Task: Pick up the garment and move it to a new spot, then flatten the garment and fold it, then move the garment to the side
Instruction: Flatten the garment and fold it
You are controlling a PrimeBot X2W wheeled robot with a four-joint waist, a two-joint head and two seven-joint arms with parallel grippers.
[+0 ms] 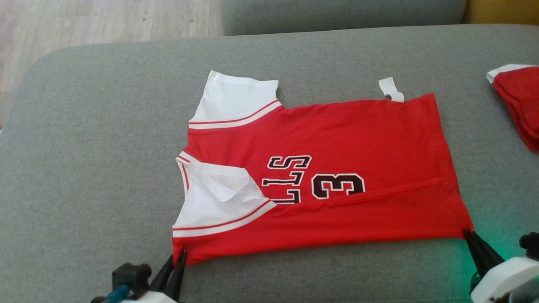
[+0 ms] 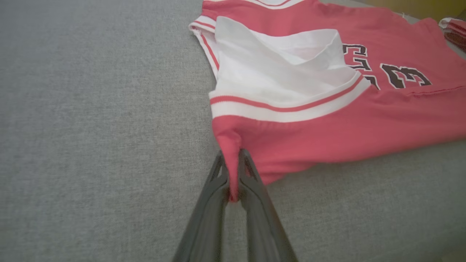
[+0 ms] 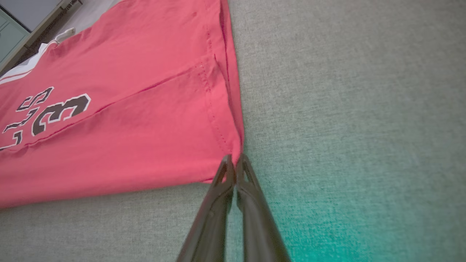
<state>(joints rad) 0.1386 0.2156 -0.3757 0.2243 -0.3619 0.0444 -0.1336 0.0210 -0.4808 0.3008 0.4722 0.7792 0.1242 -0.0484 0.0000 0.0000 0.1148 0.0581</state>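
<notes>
The left gripper [image 1: 179, 256] [image 2: 231, 156] is clenched on a bunched fold of the jersey [image 1: 358, 139] [image 2: 346, 123] [image 3: 127, 145], at the shoulder-end corner of its near edge. The red cloth is squeezed between the two fingers. The right gripper [image 1: 467, 233] [image 3: 235, 158] has its fingers pressed together on the very tip of the hem corner, which is drawn out to a point toward it.

Between the two grippers the near edge of the jersey runs almost straight. The cloth lies flat on the grey cushion [image 1: 84, 147] [image 2: 91, 127] [image 3: 346, 109], with its near side folded over the number 3. Just past the left gripper sits one white sleeve [image 1: 219, 198] [image 2: 284, 72]. A second sleeve [image 1: 236, 101] lies beyond it at the far edge. A white tag [image 1: 391, 89] sticks out from the far corner of the hem.

Bare cushion lies outward of the left gripper up to the cushion's rounded edge, with wooden floor [image 1: 105, 21] past that. There is a bare strip on the near side of both grippers too. Outward of the right gripper there is open grey, and further off a second garment [image 1: 520, 105], also red with white trim, well apart from the jersey.

The count is two grippers, two red garments, two sleeves and one tag.
</notes>
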